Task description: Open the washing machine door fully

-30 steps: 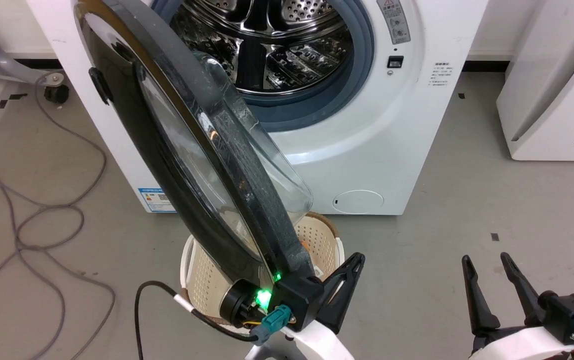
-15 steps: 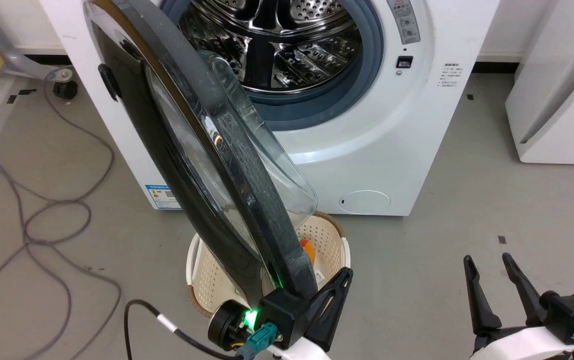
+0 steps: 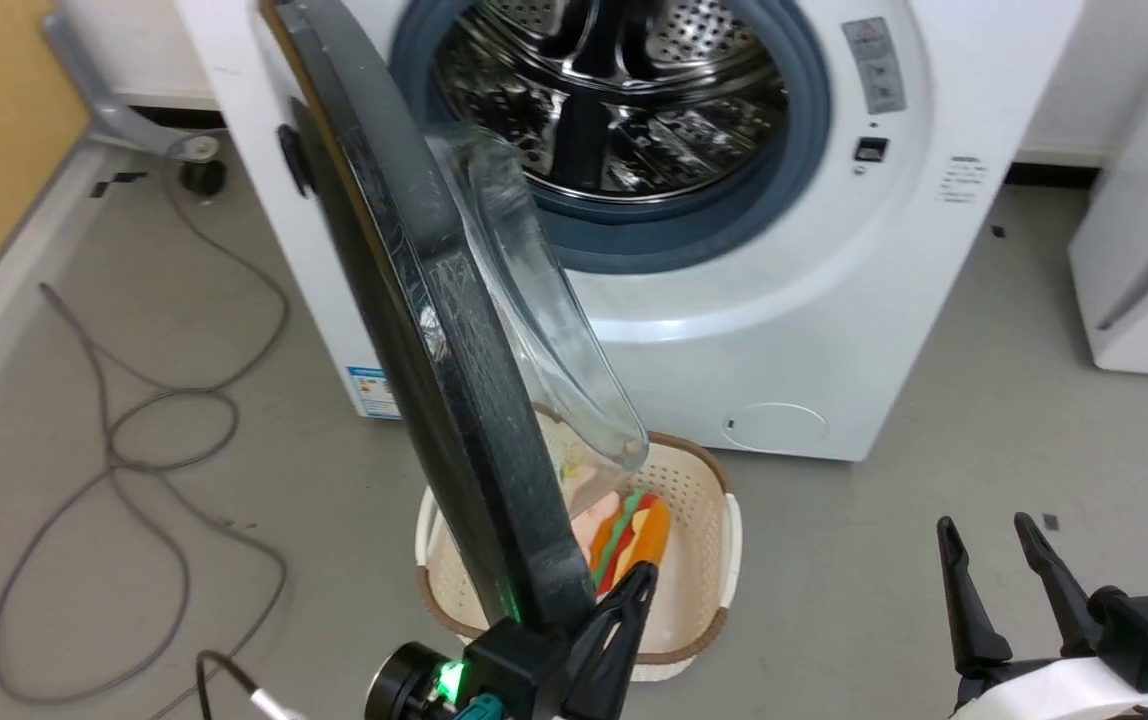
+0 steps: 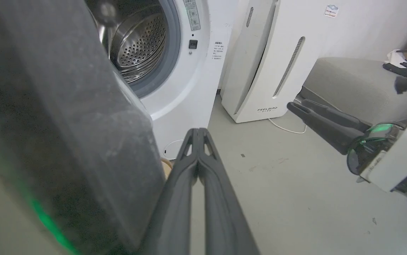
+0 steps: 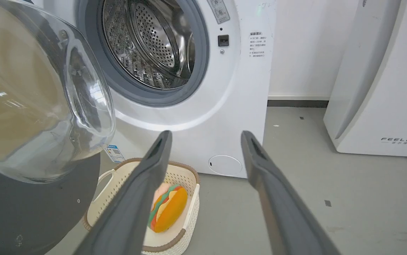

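Step in hand: swinging washing machine door (image 3: 434,330) outward. Door roughly half open, standing edge-on out from washing machine (image 3: 814,330) front, lower rim above basket (image 3: 729,530) on floor. Left jaws pressed together, empty, laid against door's inner rim near free edge. Right jaws spread, idle, well apart from door. Next, I judge: push rim further left along hinge arc, without slipping off edge.

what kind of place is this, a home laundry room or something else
Likely a lab or test space staged as a laundry corner: a washing machine with its door open, a laundry basket on bare grey floor, and a white standing appliance beside it.
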Available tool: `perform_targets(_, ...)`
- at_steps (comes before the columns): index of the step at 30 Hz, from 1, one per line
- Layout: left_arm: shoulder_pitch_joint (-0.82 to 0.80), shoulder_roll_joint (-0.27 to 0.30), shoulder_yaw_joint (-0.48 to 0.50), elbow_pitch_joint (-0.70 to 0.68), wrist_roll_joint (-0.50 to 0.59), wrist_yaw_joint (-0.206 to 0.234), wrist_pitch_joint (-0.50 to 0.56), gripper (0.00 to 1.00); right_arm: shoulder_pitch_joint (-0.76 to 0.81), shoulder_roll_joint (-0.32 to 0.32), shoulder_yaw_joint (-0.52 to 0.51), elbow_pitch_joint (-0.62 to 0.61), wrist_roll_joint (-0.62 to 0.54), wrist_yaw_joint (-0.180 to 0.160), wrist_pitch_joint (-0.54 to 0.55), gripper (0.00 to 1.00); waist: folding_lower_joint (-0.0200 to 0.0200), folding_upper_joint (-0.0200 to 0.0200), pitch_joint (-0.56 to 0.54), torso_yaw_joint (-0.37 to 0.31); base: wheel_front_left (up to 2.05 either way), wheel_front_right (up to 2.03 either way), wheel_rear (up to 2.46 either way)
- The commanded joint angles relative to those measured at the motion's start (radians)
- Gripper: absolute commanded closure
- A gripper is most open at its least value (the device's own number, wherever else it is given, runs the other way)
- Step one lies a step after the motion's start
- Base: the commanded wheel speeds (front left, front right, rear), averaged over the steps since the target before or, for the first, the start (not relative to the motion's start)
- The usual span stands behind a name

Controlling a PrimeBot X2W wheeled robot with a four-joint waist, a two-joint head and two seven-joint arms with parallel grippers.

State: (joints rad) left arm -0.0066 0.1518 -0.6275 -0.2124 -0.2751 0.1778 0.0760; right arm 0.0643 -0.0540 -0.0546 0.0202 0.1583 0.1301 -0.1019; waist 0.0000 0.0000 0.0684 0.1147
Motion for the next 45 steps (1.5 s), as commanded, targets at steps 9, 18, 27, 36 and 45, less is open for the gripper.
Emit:
perform_targets(9,0.049,0.025,0.025,-0.048,0.024,0.051,-0.026,1.0,0.029,0.004,-0.017,-0.013,-0.006,0.001,0.014,0.0,0.0,0.0,-0.015,0.096,0.0,0.0,0.0)
perform_targets(18,0.078,0.045,0.089,-0.109,0.03,0.114,-0.043,1.0,0.033,0.004,-0.038,-0.041,-0.015,0.001,0.029,0.0,0.0,0.0,-0.004,0.197,0.0,0.0,0.0)
perform_targets(27,0.109,0.079,0.223,-0.125,0.013,0.193,-0.078,1.0,0.032,0.004,-0.047,-0.055,-0.017,0.001,0.037,0.0,0.0,0.0,0.007,0.26,0.0,0.0,0.0)
perform_targets(36,0.081,0.134,0.395,-0.043,-0.062,0.2,-0.149,1.0,0.018,0.004,-0.041,-0.062,-0.053,0.001,0.045,0.0,0.0,0.0,0.021,0.25,0.0,0.0,0.0)
perform_targets(45,-0.004,0.211,0.608,0.179,-0.197,0.145,-0.25,1.0,0.011,0.004,-0.037,-0.08,-0.065,0.001,0.052,0.0,0.0,0.0,0.037,0.206,0.0,0.0,0.0)
